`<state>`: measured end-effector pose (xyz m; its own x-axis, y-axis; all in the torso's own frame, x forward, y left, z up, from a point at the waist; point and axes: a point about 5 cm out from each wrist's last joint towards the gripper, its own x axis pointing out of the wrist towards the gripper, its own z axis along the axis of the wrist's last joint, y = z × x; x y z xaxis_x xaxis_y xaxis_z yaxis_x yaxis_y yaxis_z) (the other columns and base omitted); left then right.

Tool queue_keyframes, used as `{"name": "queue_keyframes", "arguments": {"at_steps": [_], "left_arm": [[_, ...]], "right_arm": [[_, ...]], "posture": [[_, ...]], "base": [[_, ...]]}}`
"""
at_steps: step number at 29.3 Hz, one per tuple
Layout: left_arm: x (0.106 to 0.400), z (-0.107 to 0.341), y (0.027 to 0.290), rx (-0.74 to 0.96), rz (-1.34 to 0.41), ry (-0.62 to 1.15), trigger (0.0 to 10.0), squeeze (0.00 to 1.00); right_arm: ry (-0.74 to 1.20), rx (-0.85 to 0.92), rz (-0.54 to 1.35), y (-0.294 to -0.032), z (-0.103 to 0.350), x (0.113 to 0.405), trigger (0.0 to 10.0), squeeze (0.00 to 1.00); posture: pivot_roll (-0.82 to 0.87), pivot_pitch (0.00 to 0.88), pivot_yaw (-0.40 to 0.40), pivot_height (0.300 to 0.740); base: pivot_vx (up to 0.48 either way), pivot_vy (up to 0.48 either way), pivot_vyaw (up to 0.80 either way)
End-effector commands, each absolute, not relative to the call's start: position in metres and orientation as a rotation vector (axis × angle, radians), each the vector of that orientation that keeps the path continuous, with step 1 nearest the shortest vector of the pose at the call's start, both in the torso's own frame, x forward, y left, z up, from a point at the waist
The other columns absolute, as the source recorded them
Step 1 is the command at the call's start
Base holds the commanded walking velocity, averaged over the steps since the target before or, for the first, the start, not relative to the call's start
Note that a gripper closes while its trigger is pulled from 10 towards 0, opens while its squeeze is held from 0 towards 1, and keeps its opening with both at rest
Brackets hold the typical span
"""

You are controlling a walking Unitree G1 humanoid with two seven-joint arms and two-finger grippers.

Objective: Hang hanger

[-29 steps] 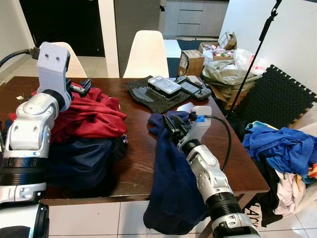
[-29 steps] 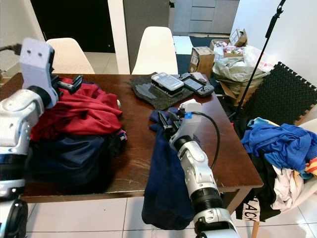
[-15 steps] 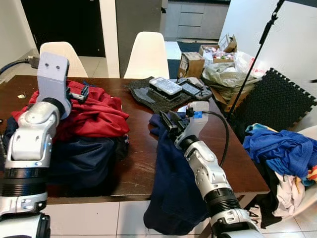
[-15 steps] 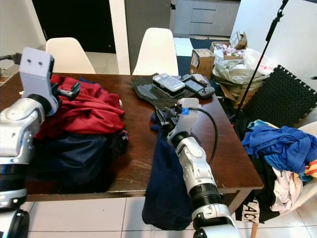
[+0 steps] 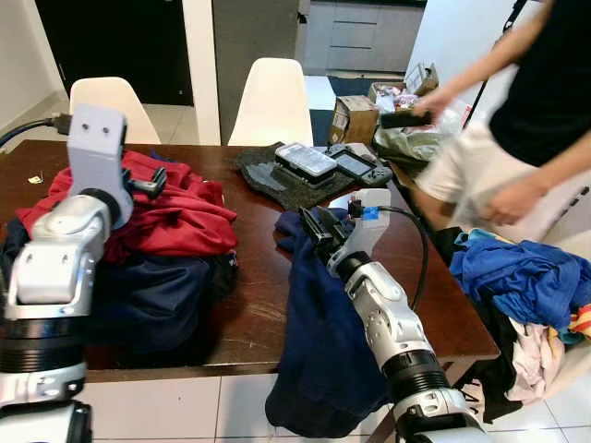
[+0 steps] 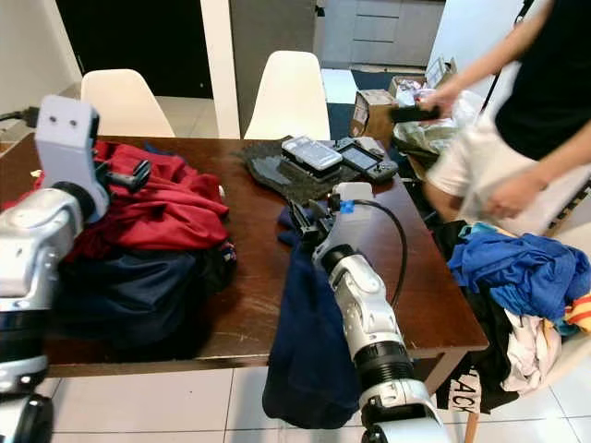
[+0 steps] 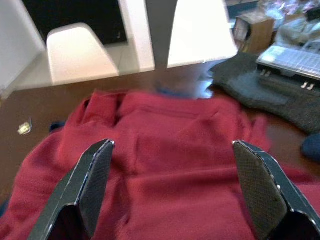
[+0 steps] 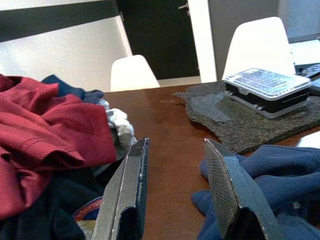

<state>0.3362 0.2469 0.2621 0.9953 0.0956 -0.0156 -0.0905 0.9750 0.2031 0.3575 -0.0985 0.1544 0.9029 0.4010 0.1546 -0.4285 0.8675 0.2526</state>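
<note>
Red shirt heap [image 5: 175, 208] as landmark. Left gripper [image 7: 172, 144] poised just above it, fingers spread wide, nothing held. Right gripper [image 8: 176, 142] to the heap's right, over a navy garment [image 5: 314, 314] draped off the table [image 5: 254, 277] edge, fingers partly parted, likewise empty. Hanger dark, its shape hard to tell; apparently in the hand of the person at the table's far right. Probably best to wait until it is put down, then grip near the neck without snagging fabric and keep the hook upright.

Red garment [image 5: 175, 217] heaped, navy garment [image 5: 319, 341] overhanging table [image 5: 254, 305] edge
</note>
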Motion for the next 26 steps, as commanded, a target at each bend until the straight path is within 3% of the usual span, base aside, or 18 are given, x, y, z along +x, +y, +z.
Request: {"name": "queue_keyframes", "arguments": {"at_steps": [1, 8, 9, 10, 11, 14, 15, 26], "left_arm": [[0.337, 0.260, 0.251, 0.149, 0.095, 0.099, 10.0, 1.00], [0.340, 0.265, 0.255, 0.132, 0.114, 0.187, 10.0, 1.00], [0.339, 0.272, 0.254, 0.149, 0.115, 0.192, 10.0, 0.69], [0.339, 0.272, 0.254, 0.149, 0.115, 0.192, 10.0, 0.69], [0.338, 0.278, 0.253, 0.159, 0.112, 0.194, 10.0, 0.55], [0.337, 0.282, 0.253, 0.165, 0.112, 0.195, 10.0, 0.55], [0.335, 0.289, 0.255, 0.166, 0.121, 0.205, 10.0, 0.00], [0.325, 0.292, 0.276, 0.164, 0.186, 0.327, 10.0, 0.00]], "right_arm": [[-0.075, 0.282, 0.430, -0.100, 0.151, 0.358, 10.0, 0.00], [-0.084, 0.285, 0.425, -0.100, 0.154, 0.359, 10.0, 0.00], [-0.084, 0.286, 0.424, -0.101, 0.154, 0.359, 10.0, 0.00], [-0.084, 0.286, 0.424, -0.101, 0.154, 0.359, 10.0, 0.00], [-0.084, 0.286, 0.423, -0.101, 0.154, 0.359, 10.0, 0.00], [-0.083, 0.286, 0.423, -0.102, 0.154, 0.359, 10.0, 0.00], [-0.082, 0.287, 0.422, -0.103, 0.154, 0.359, 10.0, 0.00], [-0.079, 0.294, 0.420, -0.105, 0.155, 0.362, 10.0, 0.00]], "posture": [[0.12, 0.000, -0.070, 0.740], [0.12, 0.000, -0.062, 0.740], [0.12, 0.000, -0.060, 0.740], [0.12, 0.000, -0.060, 0.740], [0.12, 0.000, -0.059, 0.740], [0.12, 0.000, -0.059, 0.740], [0.12, 0.000, -0.059, 0.740], [0.13, 0.000, -0.056, 0.740]], "base": [[0.000, 0.000, 0.00], [0.000, 0.000, 0.00], [0.000, 0.000, 0.00], [0.000, 0.000, 0.00], [0.000, 0.000, 0.00], [0.000, 0.000, 0.00], [0.000, 0.000, 0.00], [0.000, 0.000, 0.00]]}}
